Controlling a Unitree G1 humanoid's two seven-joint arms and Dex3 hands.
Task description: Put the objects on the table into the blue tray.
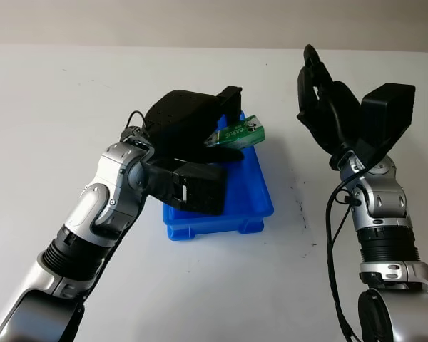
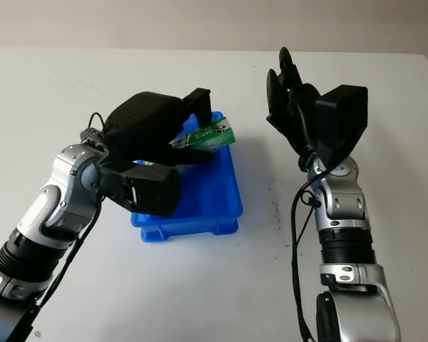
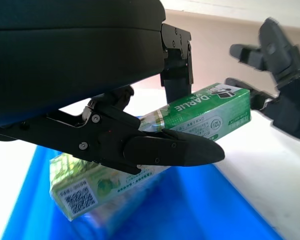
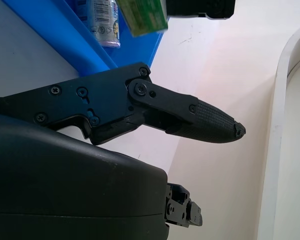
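Over the blue plastic tray (image 1: 260, 203), the left hand (image 1: 200, 128) grips a green cardboard toothpaste box (image 1: 237, 132) for dropping in, while the right hand (image 1: 328, 107) waits open beside it.

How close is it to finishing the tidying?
One small can already lies in the blue plastic tray. The left hand holds a green Darlie toothpaste box over the tray, not yet released. The right hand is open, raised beside it.

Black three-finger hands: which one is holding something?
The left hand, above the blue plastic tray, grips the green cardboard toothpaste box; the right hand is open, raised to the tray's right.
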